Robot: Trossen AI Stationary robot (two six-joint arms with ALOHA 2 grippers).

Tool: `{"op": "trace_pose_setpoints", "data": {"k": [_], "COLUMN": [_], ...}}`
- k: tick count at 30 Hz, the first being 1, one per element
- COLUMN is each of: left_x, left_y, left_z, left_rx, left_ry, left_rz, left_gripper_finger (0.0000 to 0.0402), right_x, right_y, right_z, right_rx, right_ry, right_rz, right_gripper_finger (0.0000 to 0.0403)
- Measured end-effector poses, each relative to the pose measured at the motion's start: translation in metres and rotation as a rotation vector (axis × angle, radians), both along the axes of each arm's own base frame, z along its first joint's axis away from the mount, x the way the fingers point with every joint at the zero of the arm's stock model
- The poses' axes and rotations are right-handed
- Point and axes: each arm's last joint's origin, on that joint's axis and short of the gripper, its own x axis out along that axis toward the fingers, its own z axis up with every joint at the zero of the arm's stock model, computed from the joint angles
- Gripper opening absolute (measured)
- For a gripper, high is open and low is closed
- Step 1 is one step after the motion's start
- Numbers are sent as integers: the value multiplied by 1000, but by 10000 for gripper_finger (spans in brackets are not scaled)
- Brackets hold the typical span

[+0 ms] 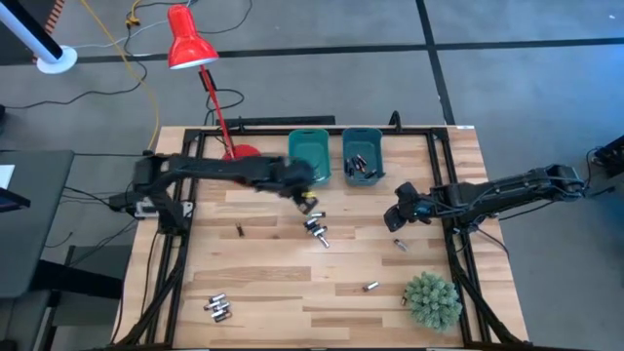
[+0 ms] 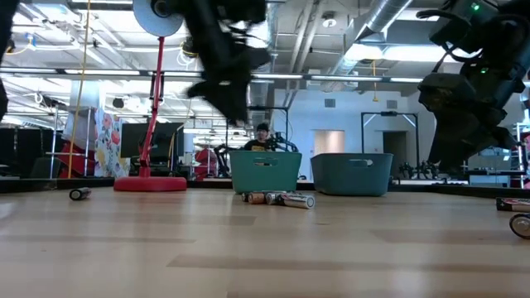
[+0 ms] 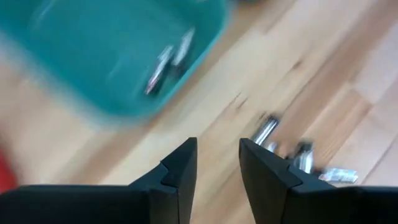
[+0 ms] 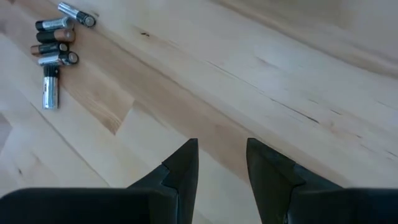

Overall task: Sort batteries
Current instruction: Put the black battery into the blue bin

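Two teal bins stand at the table's far edge: the left bin holds two batteries, and the right bin holds several. A cluster of batteries lies on the wood in front of the left bin. My left gripper hangs above the table between that bin's near wall and the cluster, open, with only wood showing between its fingers. My right gripper waits open above bare wood at the right.
Single batteries lie scattered on the table, and a small group lies near the front left. A red lamp stands at the far left. A green plant sits at the near right.
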Motion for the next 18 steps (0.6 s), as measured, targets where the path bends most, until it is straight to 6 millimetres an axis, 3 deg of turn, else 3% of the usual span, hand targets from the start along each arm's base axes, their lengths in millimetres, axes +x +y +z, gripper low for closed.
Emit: {"op": "trace_pose_setpoints", "data": {"k": [4,8,18], "left_x": [-45,-75,-100], "left_y": [-22,-42,-100], "left_z": [-12,-25,-40], "left_rx": [-57,-124,-197], "left_ry": [-27,-55,8], "left_rz": [153,220,147], "left_gripper_finger": [112,112,112], "right_x": [0,0,1], "right_y": [0,0,0], "right_z": [0,0,0], "right_rx": [-2,-15,-25], "right_ry": [1,0,2], "right_rz": [3,22,40], "right_gripper_finger": [150,150,150]}}
